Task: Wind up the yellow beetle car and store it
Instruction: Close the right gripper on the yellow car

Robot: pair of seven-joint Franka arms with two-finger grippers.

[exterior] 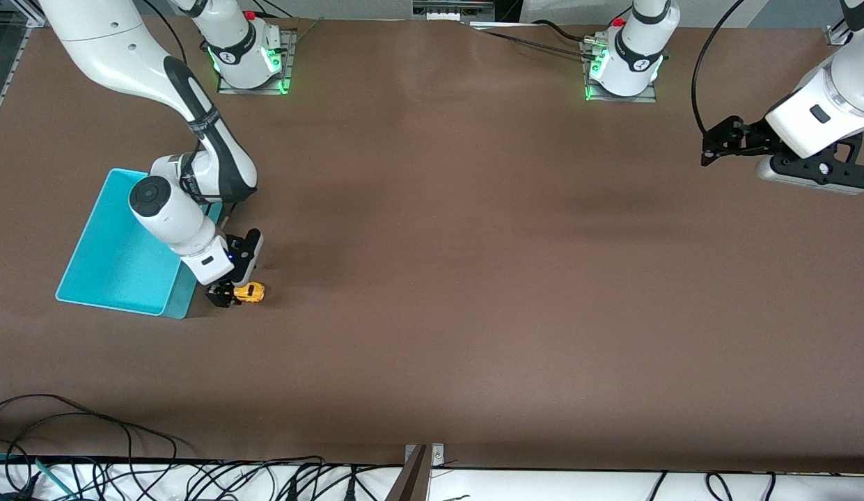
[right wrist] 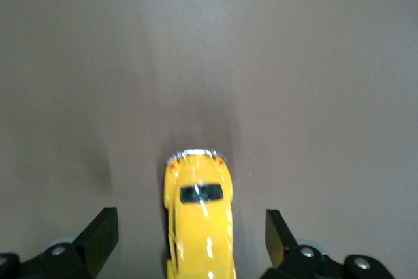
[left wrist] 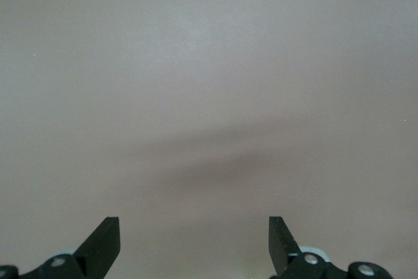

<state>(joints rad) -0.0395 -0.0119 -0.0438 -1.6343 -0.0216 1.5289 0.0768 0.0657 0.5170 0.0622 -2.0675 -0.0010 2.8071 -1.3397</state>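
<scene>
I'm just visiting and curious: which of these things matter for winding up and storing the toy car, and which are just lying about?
Part of the job: yellow car; turquoise bin; right gripper, open around the car.

Just there: left gripper, waiting open over bare table; cables.

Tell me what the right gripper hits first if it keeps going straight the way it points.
Probably the yellow beetle car, which sits between the right gripper's open fingers on the brown table; depth is hard to judge.

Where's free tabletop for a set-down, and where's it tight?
Free: the brown table between the yellow beetle car and the left end effector. Tight: the right end effector straddles the car beside the turquoise bin.
</scene>
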